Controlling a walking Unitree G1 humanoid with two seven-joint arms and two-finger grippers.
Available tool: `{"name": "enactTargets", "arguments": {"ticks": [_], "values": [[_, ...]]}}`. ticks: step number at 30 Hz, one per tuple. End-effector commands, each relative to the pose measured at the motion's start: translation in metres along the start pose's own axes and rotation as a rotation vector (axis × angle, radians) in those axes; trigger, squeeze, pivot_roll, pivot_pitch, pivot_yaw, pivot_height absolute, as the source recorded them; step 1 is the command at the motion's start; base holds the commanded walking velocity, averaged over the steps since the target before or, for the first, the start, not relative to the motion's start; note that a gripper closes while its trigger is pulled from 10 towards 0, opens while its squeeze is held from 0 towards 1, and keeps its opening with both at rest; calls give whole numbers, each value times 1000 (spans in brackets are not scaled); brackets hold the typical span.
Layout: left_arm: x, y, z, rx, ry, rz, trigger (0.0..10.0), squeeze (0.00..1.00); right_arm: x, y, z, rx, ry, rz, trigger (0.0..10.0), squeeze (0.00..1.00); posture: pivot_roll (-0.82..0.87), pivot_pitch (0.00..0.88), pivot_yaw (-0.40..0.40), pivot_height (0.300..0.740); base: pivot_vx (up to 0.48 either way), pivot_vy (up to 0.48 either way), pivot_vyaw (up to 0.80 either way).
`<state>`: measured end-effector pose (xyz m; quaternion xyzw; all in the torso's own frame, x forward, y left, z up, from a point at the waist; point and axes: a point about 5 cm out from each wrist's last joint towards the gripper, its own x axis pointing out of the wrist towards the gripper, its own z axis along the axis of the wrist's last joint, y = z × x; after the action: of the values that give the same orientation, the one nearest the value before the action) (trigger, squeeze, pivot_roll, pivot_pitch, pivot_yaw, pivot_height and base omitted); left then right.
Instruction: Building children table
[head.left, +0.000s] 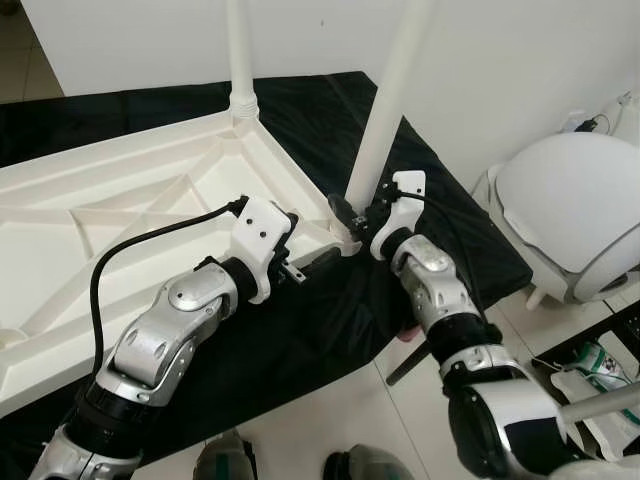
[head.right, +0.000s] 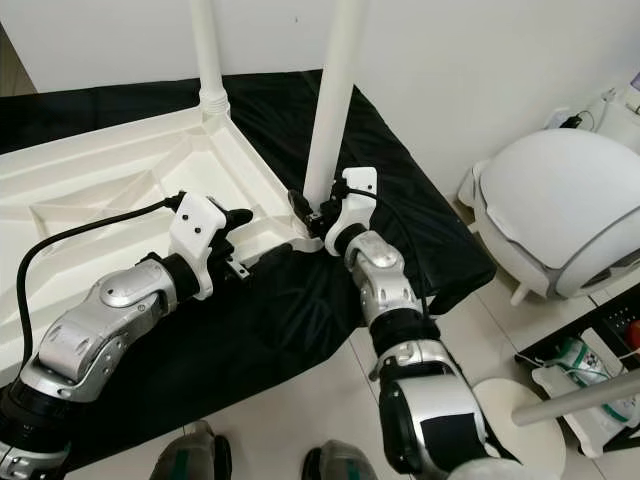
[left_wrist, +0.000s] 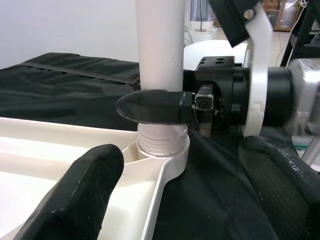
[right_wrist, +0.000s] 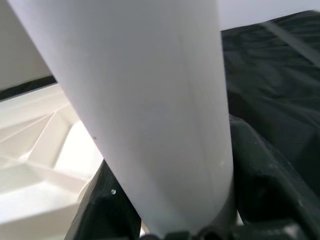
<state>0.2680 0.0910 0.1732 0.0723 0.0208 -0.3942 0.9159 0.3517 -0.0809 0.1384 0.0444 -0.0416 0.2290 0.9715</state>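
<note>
From the left eye view, a white plastic tabletop (head.left: 120, 215) lies upside down on a black cloth (head.left: 300, 330) so its corner sockets face up for the legs. One white leg (head.left: 240, 55) already stands in the far corner. A second leg (head.left: 385, 100) rises from the near corner, leaning slightly. The right gripper (head.left: 352, 215) is clamped around this leg just above its base, probably to seat or turn it in the socket. The left gripper (head.left: 312, 265) sits just beside the tabletop's rim near that same corner, perhaps to steady it.

The right eye view repeats the scene, with a white rounded seat shell (head.right: 560, 215) on the floor to the right.

In the left wrist view, the left gripper's fingers (left_wrist: 85, 185) are spread apart, holding nothing, aimed at the socket (left_wrist: 162, 147) where the leg's threaded end sits. One black finger of the right gripper wraps across the leg above it.

In the right wrist view, the leg (right_wrist: 145, 100) is held tight between the right gripper's two black fingers (right_wrist: 260, 165).
</note>
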Motion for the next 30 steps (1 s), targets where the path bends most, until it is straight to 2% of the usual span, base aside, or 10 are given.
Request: {"name": "enactTargets", "arguments": {"ticks": [1, 4, 10, 11, 12, 13, 20, 22, 23, 30], "values": [[1, -5, 2, 3, 2, -100, 10000, 0, 4, 10, 8, 32, -50, -25, 10000, 0, -5, 0, -38, 740, 0, 0, 0], [0, -4, 2, 3, 4, -102, 10000, 0, 3, 23, 8, 82, -62, -149, 10000, 0, -6, 0, -36, 740, 0, 0, 0], [1, -6, 1, 0, 5, -108, 10000, 0, 1, 33, 9, 83, -52, -133, 10000, 0, -10, 0, -37, 740, 0, 0, 0], [1, -7, 1, -1, 5, -109, 10000, 0, -1, 30, 10, 81, -48, -138, 10000, 192, -11, 0, -37, 740, 0, 0, 0], [1, -7, 1, -1, 5, -109, 10000, 0, -1, 30, 10, 81, -48, -138, 10000, 192, -11, 0, -37, 740, 0, 0, 0], [1, -7, 1, -2, 5, -109, 10000, 0, -2, 27, 10, 99, -47, -132, 10000, 1000, -10, 0, -37, 740, 0, 0, 0], [0, -7, 2, -3, 4, -110, 10000, 0, -6, 3, 16, 67, -49, -10, 10000, 1000, -12, 0, -38, 740, 0, 0, 0], [0, -7, 2, -3, 4, -110, 10000, 0, -6, 3, 16, 67, -49, -10, 10000, 1000, -12, 0, -38, 740, 0, 0, 0], [0, -7, 1, -3, 5, -111, 10000, 0, -8, -6, 16, 63, -35, 32, 10000, 20, -12, 0, -37, 740, 0, 0, 0], [1, -6, 2, 1, 5, -110, 10000, 0, -15, -42, 10, -22, 63, 166, 10000, 0, -7, 0, -35, 740, 0, 0, 0]]}}
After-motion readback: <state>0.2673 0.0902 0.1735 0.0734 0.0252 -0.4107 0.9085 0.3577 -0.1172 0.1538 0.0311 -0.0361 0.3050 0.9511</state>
